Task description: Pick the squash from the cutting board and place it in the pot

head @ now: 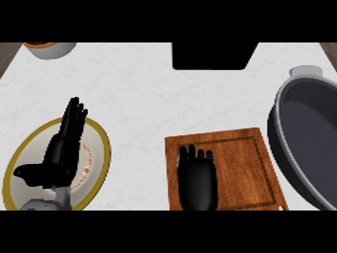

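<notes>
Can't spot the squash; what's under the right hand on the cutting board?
Right hand lies over the cutting board. No squash shows; whatever is beneath it is covered.

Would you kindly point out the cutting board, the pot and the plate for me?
cutting board point(240, 170): head view, bare wood right of the right hand.
pot point(324, 138): head view, dark inner floor.
plate point(98, 136): head view, pale upper right part inside the yellow rim.

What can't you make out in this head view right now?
- Squash: not visible; the right hand covers part of the cutting board.
- Pot: right side cut off by the edge.
- Bowl: mostly cut off at the top.
- Plate centre: hidden by the left hand.
</notes>
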Robot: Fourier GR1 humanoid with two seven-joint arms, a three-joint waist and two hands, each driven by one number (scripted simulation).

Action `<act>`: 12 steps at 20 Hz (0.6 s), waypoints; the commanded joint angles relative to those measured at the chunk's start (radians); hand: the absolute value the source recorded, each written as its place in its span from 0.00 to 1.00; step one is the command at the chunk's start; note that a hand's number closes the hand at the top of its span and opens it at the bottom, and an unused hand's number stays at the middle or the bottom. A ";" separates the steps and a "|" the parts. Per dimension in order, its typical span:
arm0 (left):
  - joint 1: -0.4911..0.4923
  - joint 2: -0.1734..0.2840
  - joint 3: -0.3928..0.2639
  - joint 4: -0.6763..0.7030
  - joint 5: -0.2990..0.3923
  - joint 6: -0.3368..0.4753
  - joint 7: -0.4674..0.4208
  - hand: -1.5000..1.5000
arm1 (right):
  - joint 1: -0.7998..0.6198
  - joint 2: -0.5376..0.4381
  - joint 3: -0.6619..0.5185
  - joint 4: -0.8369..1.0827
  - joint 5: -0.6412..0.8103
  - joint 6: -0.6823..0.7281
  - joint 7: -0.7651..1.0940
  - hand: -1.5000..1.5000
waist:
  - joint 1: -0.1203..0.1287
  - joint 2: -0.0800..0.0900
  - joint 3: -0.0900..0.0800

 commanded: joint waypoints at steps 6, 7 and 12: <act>0.020 0.000 0.027 -0.012 0.001 0.020 -0.023 0.50 | -0.084 0.021 -0.631 0.002 -0.200 -0.045 0.333 1.00 | -0.082 0.049 0.018; 0.024 -0.004 0.024 -0.017 0.001 0.020 -0.025 0.50 | -0.106 0.021 -0.694 0.015 -0.213 -0.045 0.365 1.00 | -0.071 0.051 0.016; 0.005 0.012 0.017 -0.032 -0.002 -0.004 -0.033 0.50 | -0.272 -0.038 -0.964 0.103 -0.197 -0.039 0.451 1.00 | 0.002 0.059 0.007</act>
